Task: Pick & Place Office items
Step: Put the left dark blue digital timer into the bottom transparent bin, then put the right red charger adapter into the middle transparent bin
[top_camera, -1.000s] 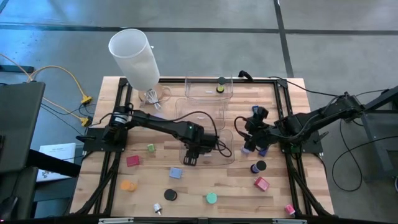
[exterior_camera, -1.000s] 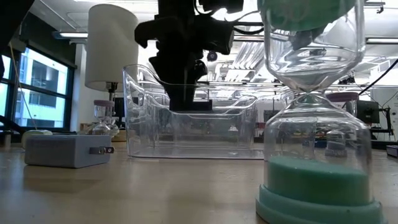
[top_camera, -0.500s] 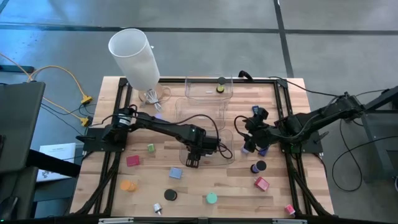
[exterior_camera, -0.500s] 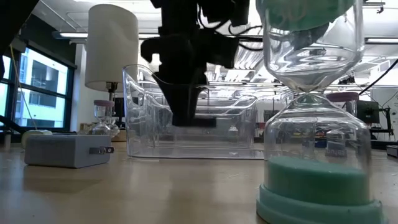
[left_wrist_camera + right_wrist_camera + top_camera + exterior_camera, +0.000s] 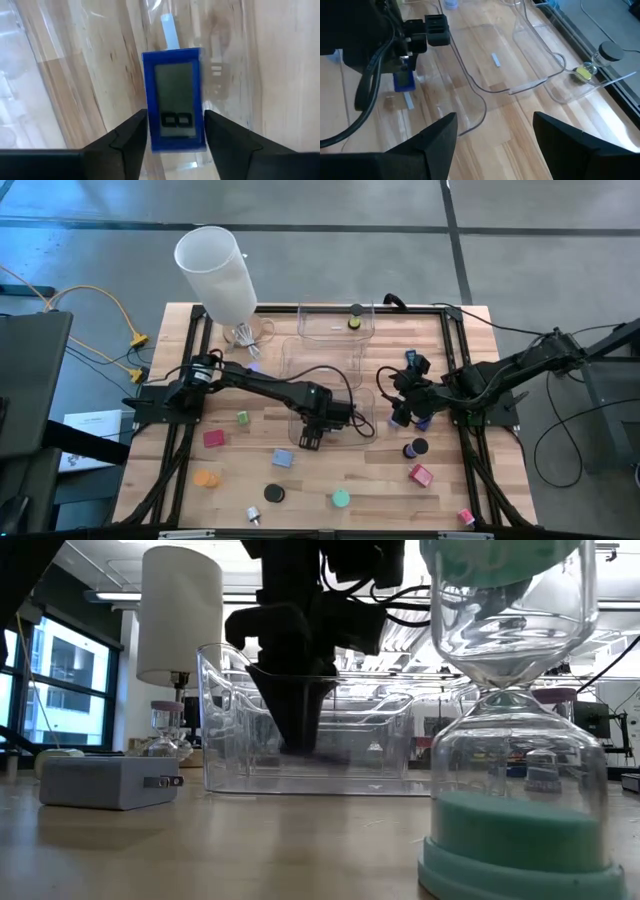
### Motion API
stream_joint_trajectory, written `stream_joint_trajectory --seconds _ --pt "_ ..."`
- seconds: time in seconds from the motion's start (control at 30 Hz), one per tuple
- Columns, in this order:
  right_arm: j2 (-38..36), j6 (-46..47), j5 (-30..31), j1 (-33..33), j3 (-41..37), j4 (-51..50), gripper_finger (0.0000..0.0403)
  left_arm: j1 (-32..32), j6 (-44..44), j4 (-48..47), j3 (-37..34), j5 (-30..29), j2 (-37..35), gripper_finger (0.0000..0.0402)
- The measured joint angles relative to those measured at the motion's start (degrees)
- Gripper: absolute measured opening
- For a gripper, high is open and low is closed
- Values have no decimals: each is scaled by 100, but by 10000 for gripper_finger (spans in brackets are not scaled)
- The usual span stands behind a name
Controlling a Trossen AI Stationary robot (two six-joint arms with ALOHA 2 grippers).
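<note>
My left gripper (image 5: 308, 438) points down into the nearest clear bin (image 5: 352, 428) and is shut on a blue block with a grey display (image 5: 175, 95); the same block (image 5: 404, 81) also shows in the right wrist view. My right gripper (image 5: 405, 418) hovers open to the right of the bins, nothing between its fingers (image 5: 495, 120). Loose office items lie on the wooden table: a green block (image 5: 242, 418), a red block (image 5: 214, 438), a lavender block (image 5: 283, 458), an orange disc (image 5: 205, 478), a black disc (image 5: 274, 493) and a teal disc (image 5: 341, 499). My left gripper has the blue block pinched between its two fingers, which lie against its two long sides (image 5: 149, 127) near the end closest to the wrist. The fingers come from above, pointing down into the bin. The display faces the wrist camera. Whether the block's far end touches the bin's floor I cannot tell.
Two more clear bins (image 5: 335, 325) (image 5: 320, 360) stand behind the near one; the far one holds a yellow piece with a black cap (image 5: 354, 317). A tall white cylinder (image 5: 215, 265) stands at the far left. A black-topped piece (image 5: 415, 448) and pink blocks (image 5: 420, 475) lie near right.
My left gripper has sunk a little deeper into the near clear bin, still pointing down, with the blue block between its fingers.
</note>
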Motion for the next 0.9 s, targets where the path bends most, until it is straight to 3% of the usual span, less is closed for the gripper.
stream_joint_trajectory --seconds 0.27,0.63,0.9 --pt "0 -2 2 0 0 3 250 0 29 16 1 -6 0 252" --pt "0 -48 7 0 0 1 250 -145 217 17 83 -488 -764 254" --pt "0 -68 -161 0 0 -15 250 -254 -424 -759 90 -776 -1646 254"
